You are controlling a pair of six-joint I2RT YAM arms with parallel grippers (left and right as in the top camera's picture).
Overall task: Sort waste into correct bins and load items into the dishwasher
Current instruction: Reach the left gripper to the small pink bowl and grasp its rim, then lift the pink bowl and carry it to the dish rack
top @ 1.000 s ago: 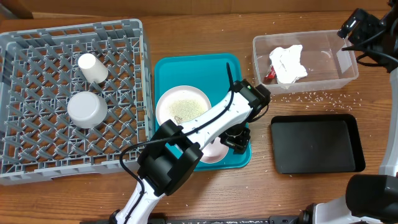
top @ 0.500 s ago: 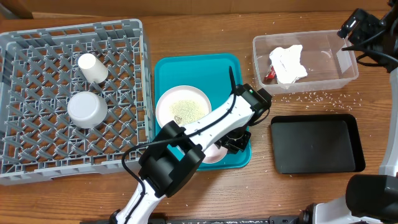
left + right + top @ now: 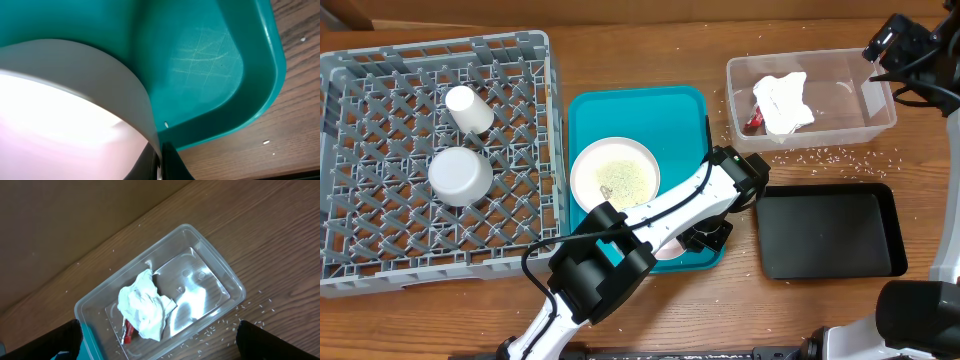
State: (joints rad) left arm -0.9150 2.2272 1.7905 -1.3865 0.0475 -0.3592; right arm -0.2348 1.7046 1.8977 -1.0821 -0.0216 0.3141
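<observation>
Tub (image 3: 820,54): one napkin (image 3: 783,100), one wrapper (image 3: 752,123) (red)

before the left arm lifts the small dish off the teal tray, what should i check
1. Left tool gripping small dish: ok, the rim meets it at the wrist view's edge.
2. Free pegs in rack: ok, only cup and bowl inside.
3. Large plate emptied: ok, no rice on it.
4. Right tool out of the way: ok, over the clear tub.
</observation>
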